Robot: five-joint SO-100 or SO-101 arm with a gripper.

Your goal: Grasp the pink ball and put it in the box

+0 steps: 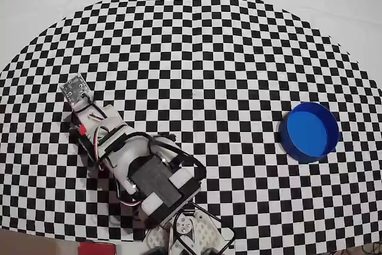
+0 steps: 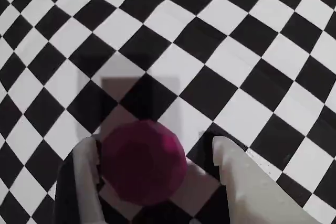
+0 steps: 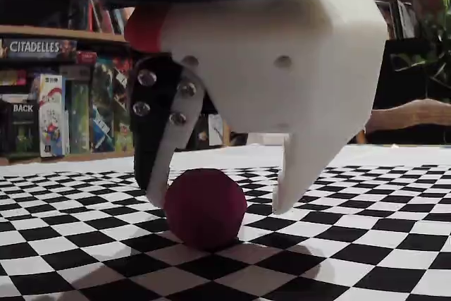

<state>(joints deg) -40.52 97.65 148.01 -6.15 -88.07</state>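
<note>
The pink ball (image 2: 142,163) rests on the checkered mat between the fingers of my gripper (image 2: 153,144), which is open. In the wrist view the left finger (image 2: 84,182) lies against the ball, while the right finger (image 2: 247,182) stands apart with a gap. The fixed view shows the same from the side: the ball (image 3: 204,206) sits on the mat and the gripper (image 3: 219,202) straddles it. In the overhead view the arm (image 1: 149,171) hides the ball. The blue box (image 1: 304,154) stands empty far to the right.
The black-and-white checkered mat (image 1: 197,58) covers the table, with plain white cloth (image 1: 334,4) beyond its curved edge. Shelves of boxed games (image 3: 49,103) stand behind the table in the fixed view.
</note>
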